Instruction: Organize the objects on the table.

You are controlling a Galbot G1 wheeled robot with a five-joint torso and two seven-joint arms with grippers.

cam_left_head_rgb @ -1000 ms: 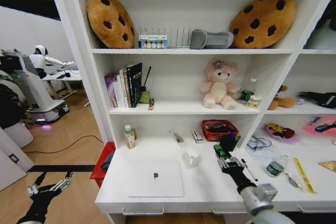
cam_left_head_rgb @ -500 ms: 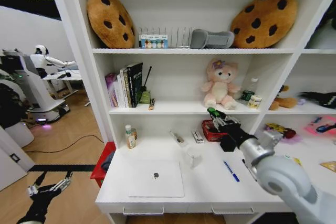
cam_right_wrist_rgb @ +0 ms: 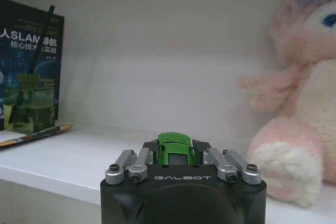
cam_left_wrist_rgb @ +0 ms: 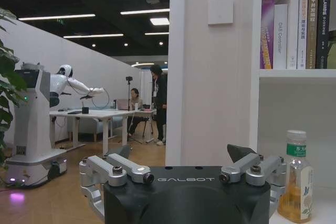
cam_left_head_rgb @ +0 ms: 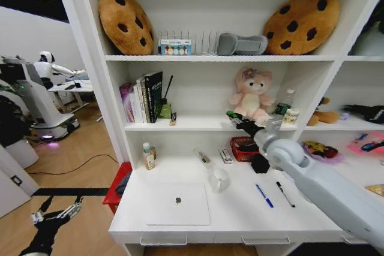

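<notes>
My right gripper (cam_left_head_rgb: 232, 116) reaches up to the middle shelf (cam_left_head_rgb: 198, 125), just left of the pink plush toy (cam_left_head_rgb: 251, 97). It is shut on a tiny green toy car (cam_right_wrist_rgb: 174, 146), which sits between the fingers just above the shelf board. On the white table (cam_left_head_rgb: 240, 215) lie a silver laptop (cam_left_head_rgb: 177, 203), a blue pen (cam_left_head_rgb: 264, 196) and a black pen (cam_left_head_rgb: 285, 194). My left gripper (cam_left_head_rgb: 55, 215) hangs open low beside the table's left end, over the floor.
On the middle shelf stand books (cam_left_head_rgb: 144, 95), a green bottle with sticks (cam_right_wrist_rgb: 31, 109) and a small packet. The table also holds a clear cup (cam_left_head_rgb: 219, 179), a red basket (cam_left_head_rgb: 246, 147), a small bottle (cam_left_head_rgb: 147, 157) and a black box (cam_left_head_rgb: 260, 163).
My right arm has risen from above the table to the middle shelf, carrying the green car leftward beside the plush. The pens now show on the table. The left arm has stayed still.
</notes>
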